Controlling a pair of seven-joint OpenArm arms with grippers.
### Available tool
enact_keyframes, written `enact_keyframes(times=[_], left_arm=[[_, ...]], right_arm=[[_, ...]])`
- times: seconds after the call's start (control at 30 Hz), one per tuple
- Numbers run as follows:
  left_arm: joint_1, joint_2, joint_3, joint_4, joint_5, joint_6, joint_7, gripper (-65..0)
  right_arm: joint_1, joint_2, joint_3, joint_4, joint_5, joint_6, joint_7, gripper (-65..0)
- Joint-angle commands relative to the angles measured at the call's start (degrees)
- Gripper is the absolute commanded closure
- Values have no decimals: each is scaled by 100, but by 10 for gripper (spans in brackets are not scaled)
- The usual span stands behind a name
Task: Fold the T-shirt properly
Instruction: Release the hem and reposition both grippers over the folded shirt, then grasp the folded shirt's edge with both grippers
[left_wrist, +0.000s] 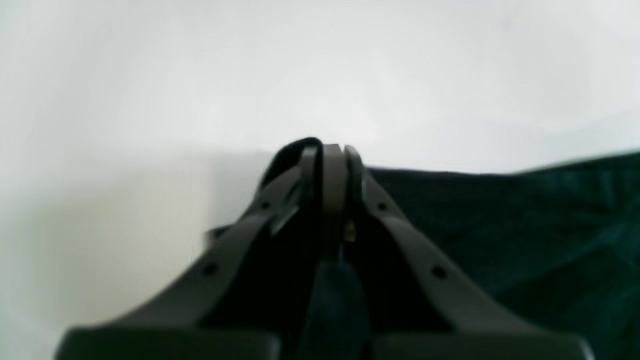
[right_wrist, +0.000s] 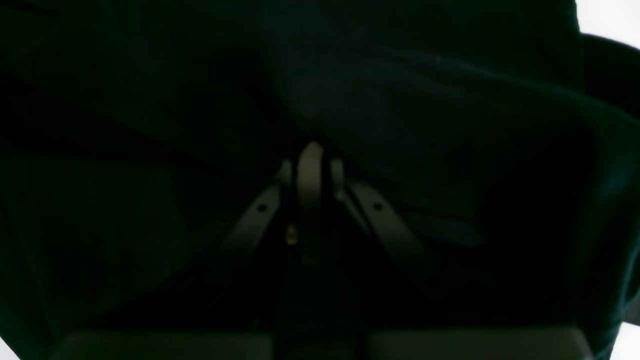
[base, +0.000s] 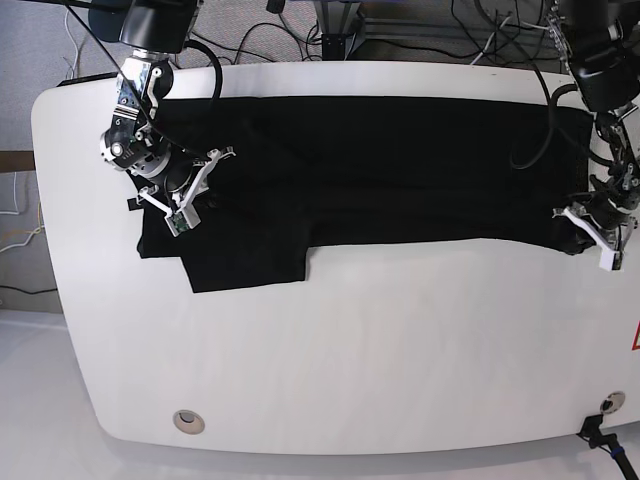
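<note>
The black T-shirt (base: 380, 170) lies spread plain side up across the far half of the white table (base: 350, 360), with one sleeve (base: 245, 265) pointing toward the front. At the shirt's right end, my left gripper (base: 580, 235) is shut on the T-shirt's edge. The left wrist view shows its closed tips (left_wrist: 332, 150) pinching a black fold, with cloth (left_wrist: 525, 225) stretching to the right. My right gripper (base: 165, 200) sits on the shirt's left end. In the right wrist view its fingers (right_wrist: 310, 150) are shut, with dark cloth (right_wrist: 400, 100) all around them.
Cables (base: 430, 30) run along the table's far edge behind both arms. A round grommet (base: 186, 421) sits near the front left corner and a small black clamp (base: 600, 430) at the front right. Bare white tabletop lies in front of the shirt.
</note>
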Motion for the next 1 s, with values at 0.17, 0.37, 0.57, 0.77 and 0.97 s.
enact_keyframes(times=[0.17,0.37,0.57,0.77,0.97], left_arm=[[1062,-19,-597,1909,-113,-12,-27,0],[2091,209,-1292,2964,-113,-12,342,0],[2803,218,-1520,3061,-105,-12,351,0],[3049,218,-1476,2683,-87,-12,351,-12],[2926,-54,-1679,2955,-113,-8,1098,-359]], right_arm=[[-16,44,7,-82,-556,-99,-594,0],[11,35,-2,-90,-556,-99,-594,0],[11,35,-2,-90,-556,-99,-594,0],[11,35,-2,-82,-556,-99,-594,0],[11,35,7,-82,-556,-99,-594,0]])
